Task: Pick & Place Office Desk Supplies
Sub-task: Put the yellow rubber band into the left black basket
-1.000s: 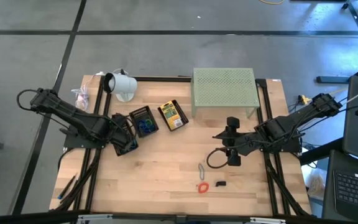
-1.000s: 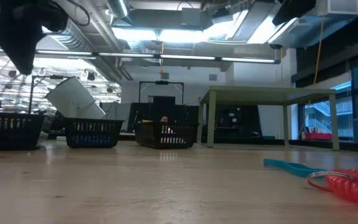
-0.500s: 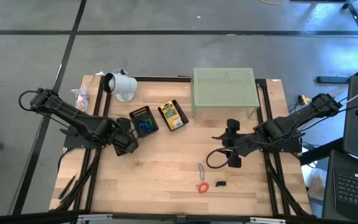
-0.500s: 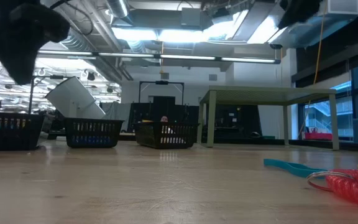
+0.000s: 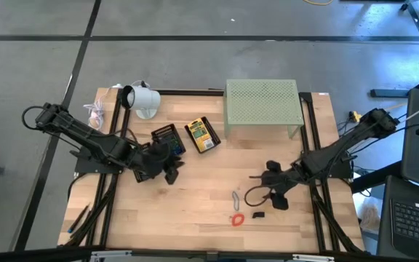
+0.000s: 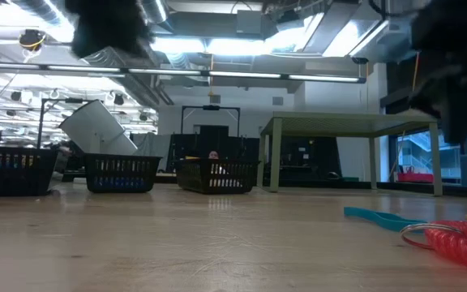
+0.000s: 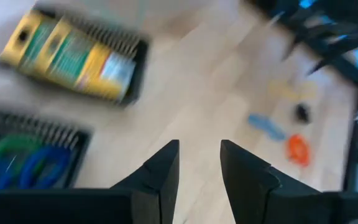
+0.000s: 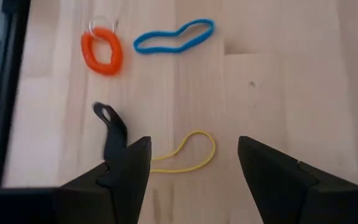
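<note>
Since the earlier frames, both of your arms have shifted: your left tool (image 5: pixel 169 169) has swung toward the worktop's middle, and your right tool (image 5: pixel 276 195) has dropped closer to the loose items near the front edge.

Reading left to right in the high view: the worktop (image 5: pixel 195 211) carries, at its far left, a white cup-like object (image 5: pixel 140 99) lying on its side. Your left tool hangs just in front of the black tray of blue and green rubber bands (image 5: pixel 168 140); its two fingers (image 7: pixel 160 177) stand slightly parted in the left wrist view and grip nothing. Beside that tray sits the tray with the yellow printed packets (image 5: pixel 201 135). Behind them, toward the right, stands the pale green perforated stand (image 5: pixel 262 105).

Near the front centre lie a blue rubber band (image 5: pixel 236 198), an orange coil on a metal ring (image 5: pixel 236 218) and a black strap-like piece with a loop at its end, close together but apart from one another. Your right tool hangs just beyond them, jaws wide apart and empty. In the right wrist view, a yellow rubber band (image 8: pixel 188 153) lies on the wood between its fingers (image 8: pixel 124 180), with the black piece next to it; the orange coil and blue band lie farther off.
</note>
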### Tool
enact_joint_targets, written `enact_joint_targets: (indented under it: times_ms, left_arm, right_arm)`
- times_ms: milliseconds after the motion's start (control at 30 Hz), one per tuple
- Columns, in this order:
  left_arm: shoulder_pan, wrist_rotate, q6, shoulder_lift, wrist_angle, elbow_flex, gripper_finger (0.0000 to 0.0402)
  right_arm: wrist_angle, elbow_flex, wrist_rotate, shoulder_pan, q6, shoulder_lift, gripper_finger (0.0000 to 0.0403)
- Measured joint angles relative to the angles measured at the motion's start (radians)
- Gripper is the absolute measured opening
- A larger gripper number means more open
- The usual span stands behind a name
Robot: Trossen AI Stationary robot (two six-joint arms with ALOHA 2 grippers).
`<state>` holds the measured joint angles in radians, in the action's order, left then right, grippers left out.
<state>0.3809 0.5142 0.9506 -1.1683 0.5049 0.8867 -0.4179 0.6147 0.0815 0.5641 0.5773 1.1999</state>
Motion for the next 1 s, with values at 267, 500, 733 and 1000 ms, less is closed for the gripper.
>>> enact_joint_targets:
  times_ms: [267,500,733,1000]
  left_arm:
    - [0.0,0.045,-0.223,0.0,-0.229,0.0,0.011]
    - [0.0,0.057,-0.249,-0.001,-0.255,0.0,0.0112]
    - [0.0,0.093,-0.249,-0.007,-0.256,0.0,0.0107]
    - [0.0,0.088,-0.255,-0.045,-0.257,0.001,0.0111]
  right_arm:
    - [0.242,-0.185,0.045,0.008,-0.155,0.01,0.0245]
    - [0.38,-0.232,0.033,0.008,-0.167,0.117,0.0245]
    - [0.469,-0.226,0.087,0.011,-0.213,0.22,0.0241]
    - [0.488,-0.226,0.114,0.01,-0.314,0.241,0.0156]
